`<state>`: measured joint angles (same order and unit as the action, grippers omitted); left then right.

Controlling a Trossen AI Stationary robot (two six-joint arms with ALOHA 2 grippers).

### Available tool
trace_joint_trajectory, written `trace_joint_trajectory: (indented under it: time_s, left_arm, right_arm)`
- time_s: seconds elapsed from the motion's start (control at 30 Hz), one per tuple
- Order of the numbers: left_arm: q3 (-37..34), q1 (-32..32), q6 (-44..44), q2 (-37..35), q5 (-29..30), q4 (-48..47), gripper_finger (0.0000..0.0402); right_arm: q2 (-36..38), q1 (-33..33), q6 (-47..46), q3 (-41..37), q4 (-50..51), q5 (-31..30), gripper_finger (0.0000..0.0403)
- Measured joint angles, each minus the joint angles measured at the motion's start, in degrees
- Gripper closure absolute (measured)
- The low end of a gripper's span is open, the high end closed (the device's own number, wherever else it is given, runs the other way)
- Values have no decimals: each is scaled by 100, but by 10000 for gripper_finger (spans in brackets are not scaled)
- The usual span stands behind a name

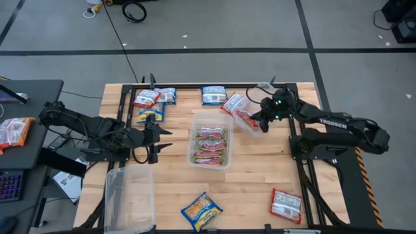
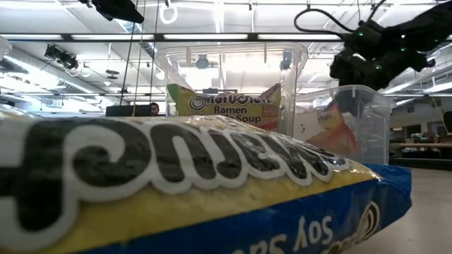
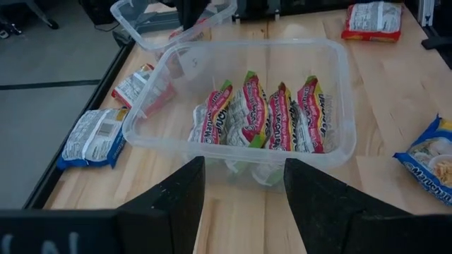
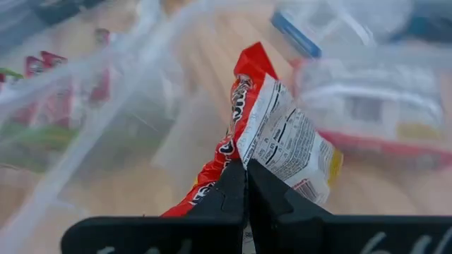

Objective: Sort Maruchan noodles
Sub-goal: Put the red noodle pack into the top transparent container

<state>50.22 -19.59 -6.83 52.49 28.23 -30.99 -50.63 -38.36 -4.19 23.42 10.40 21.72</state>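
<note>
My right gripper (image 1: pixel 261 121) is over a clear tub (image 1: pixel 242 112) near the table's far right, shut on a red-and-white noodle packet (image 4: pixel 279 137) that reaches down into that tub. A middle tub (image 1: pixel 209 138) holds several green-pink packets (image 3: pixel 265 116) standing on edge. My left gripper (image 3: pixel 244 187) is open, raised at the middle tub's left side, touching nothing. Loose packets lie flat on the table: blue-and-yellow (image 1: pixel 151 114), red-and-white (image 1: pixel 145 97) and blue (image 1: pixel 213 95) at the far edge, another blue-and-yellow one (image 1: pixel 201 210) and a red-and-white one (image 1: pixel 286 204) at the near edge. My right gripper pinches the red-and-white packet between its two fingers at one crinkled edge (image 4: pixel 246 164). The fingers come in at a slant, pointing left and down. The packet extends beyond the fingertips into the right tub, seen through its wall (image 2: pixel 332 123); whether its lower end rests on the tub floor I cannot tell.
An empty clear tub (image 1: pixel 129 192) stands at the near left corner. In the low view a blue-and-yellow packet (image 2: pixel 176 190) fills the foreground. Bare wood lies between the middle tub and the near edge. A desk with a keyboard (image 1: pixel 10 185) stands left of the table.
</note>
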Motion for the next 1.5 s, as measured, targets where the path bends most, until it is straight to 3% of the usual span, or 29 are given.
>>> trace_joint_trajectory:
  time_s: [0.27,0.37,0.47,0.67,0.8,1.5]
  left_arm:
    - [0,12,4,0,-2,141,205]
    - [0,54,6,0,0,141,205]
    - [0,87,44,0,0,140,205]
    - [0,120,63,0,0,130,205]
    - [0,121,59,0,0,104,205]
    - [-1,120,58,0,-3,108,205]
  right_arm:
    - [-48,335,253,151,1100,-1295,395]
    - [-150,349,367,283,1288,-1482,391]
    - [-252,338,399,293,1261,-1232,385]
    - [-199,345,91,293,496,-143,396]
    - [-4,315,-15,293,155,-155,396]
    - [427,-127,184,293,1058,-3686,396]
